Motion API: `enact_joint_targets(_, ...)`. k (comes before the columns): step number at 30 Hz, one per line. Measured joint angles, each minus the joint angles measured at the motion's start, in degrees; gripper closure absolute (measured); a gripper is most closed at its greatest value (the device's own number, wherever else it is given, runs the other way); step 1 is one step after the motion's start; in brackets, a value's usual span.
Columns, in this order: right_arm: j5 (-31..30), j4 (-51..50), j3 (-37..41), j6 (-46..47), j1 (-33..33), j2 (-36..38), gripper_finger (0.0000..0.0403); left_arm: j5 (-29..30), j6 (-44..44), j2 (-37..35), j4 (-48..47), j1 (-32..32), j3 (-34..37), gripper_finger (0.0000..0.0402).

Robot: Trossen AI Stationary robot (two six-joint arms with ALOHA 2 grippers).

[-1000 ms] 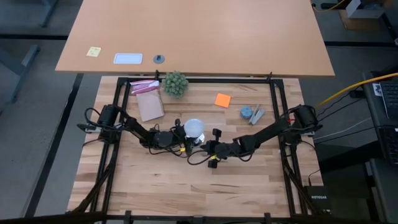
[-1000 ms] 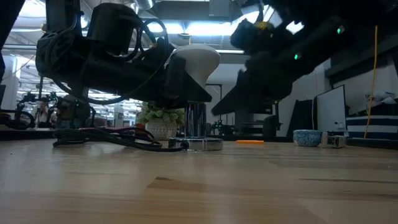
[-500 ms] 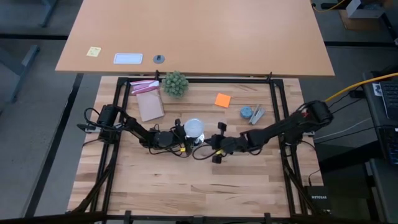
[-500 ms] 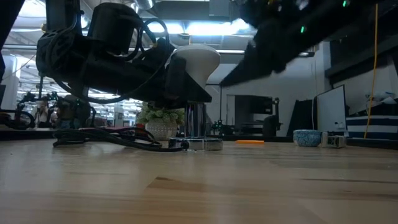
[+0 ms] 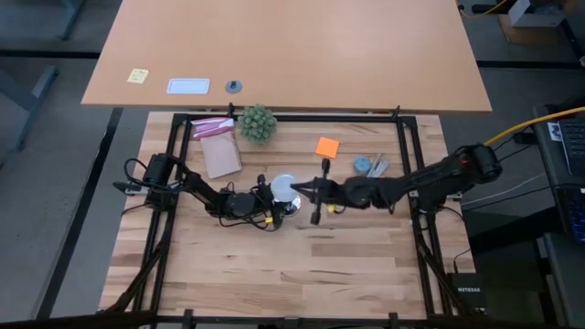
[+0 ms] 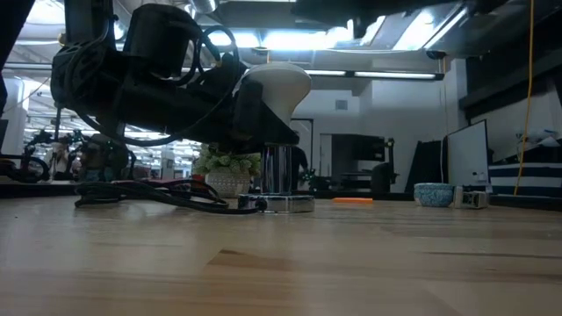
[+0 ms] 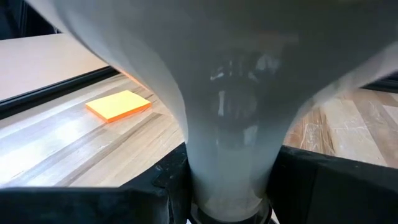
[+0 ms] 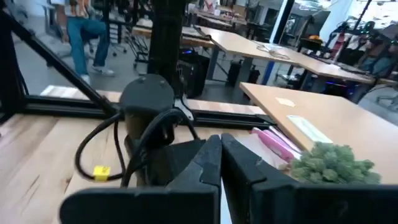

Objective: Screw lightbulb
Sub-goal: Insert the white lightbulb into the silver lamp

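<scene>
The left gripper (image 5: 271,202) clamps the neck of the lightbulb (image 5: 284,186), keeping it upright with its screw end in the socket disc (image 6: 283,204) so the thread can engage, while the right gripper (image 5: 302,190), fingers closed and empty, is raised above the bulb.

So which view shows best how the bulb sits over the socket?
The low view: the bulb stands upright, its metal end over the socket, gripped by the left gripper. The high view shows only its top; the left wrist view is filled by its neck; the right wrist view misses it.
</scene>
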State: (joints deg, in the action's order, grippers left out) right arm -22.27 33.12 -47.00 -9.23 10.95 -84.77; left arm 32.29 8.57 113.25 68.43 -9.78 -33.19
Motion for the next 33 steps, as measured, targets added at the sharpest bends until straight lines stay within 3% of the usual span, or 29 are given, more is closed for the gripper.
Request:
enact_joint_targets(8, 6.4, 0.0, 0.0, 4.9, -4.4, -4.8, 0.0395, 0.0, 0.0, 0.0, 0.0, 0.0, 0.0, 0.0249)
enact_joint_targets(33, 6.9, -1.4, -0.3, 9.0, -4.2, -9.7, 0.0395, -0.2, 1.6, 0.1, 1.3, 0.0, 0.0, 0.0249)
